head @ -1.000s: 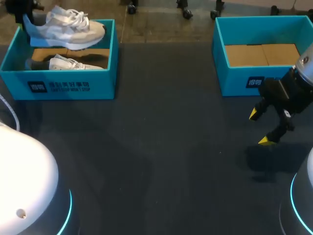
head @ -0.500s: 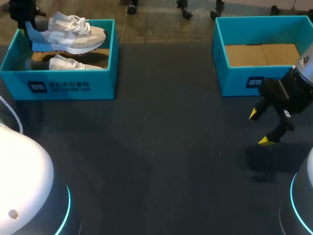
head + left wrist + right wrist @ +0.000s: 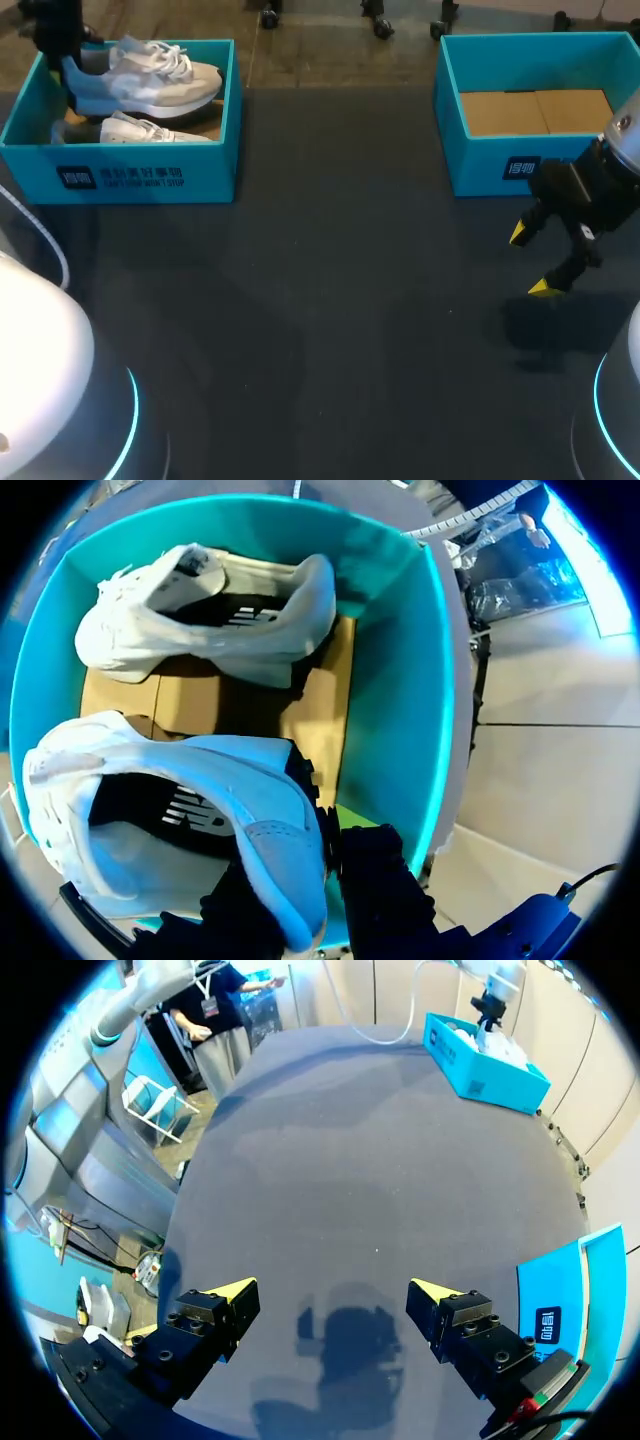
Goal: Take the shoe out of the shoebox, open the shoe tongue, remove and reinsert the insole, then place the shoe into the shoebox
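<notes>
Sneaker (image 3: 150, 78) is clamped at its heel by the left pincer (image 3: 300, 905) over the teal shoebox (image 3: 130, 178); the right pincer (image 3: 530, 262) is held wide open, empty, over the desk (image 3: 330, 300).

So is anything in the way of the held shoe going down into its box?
Nothing visible. The held shoe hangs at the open top of the shoebox; the second shoe lies beside it, nearer the front wall.
</notes>
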`<move>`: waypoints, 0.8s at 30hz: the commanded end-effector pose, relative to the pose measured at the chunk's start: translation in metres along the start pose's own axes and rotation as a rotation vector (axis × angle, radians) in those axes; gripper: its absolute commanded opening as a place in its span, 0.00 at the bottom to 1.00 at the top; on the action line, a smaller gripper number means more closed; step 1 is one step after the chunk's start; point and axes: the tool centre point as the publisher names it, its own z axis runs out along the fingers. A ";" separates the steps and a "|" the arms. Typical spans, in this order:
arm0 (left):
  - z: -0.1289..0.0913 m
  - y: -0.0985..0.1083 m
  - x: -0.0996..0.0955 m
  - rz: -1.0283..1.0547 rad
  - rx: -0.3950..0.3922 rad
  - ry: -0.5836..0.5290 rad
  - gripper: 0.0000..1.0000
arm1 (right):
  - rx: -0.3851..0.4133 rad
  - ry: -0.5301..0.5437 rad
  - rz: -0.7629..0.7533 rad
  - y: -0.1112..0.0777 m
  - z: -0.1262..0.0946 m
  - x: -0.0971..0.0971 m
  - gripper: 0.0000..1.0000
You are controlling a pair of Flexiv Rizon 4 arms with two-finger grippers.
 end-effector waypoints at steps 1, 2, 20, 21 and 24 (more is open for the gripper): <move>0.008 0.011 -0.004 -0.007 0.021 -0.011 0.00 | 0.003 0.000 0.001 0.000 0.001 0.000 1.00; 0.010 0.012 -0.005 -0.010 0.019 -0.006 0.00 | 0.003 0.000 0.001 0.000 0.001 0.000 1.00; 0.041 0.017 -0.024 0.013 0.043 0.038 0.00 | 0.003 0.000 0.001 0.000 0.001 0.000 1.00; 0.043 0.017 -0.024 0.013 0.046 0.040 0.00 | 0.003 0.000 0.001 0.000 0.001 0.000 1.00; 0.048 0.019 -0.023 0.017 0.057 0.039 0.00 | 0.003 0.000 0.001 0.000 0.001 0.000 1.00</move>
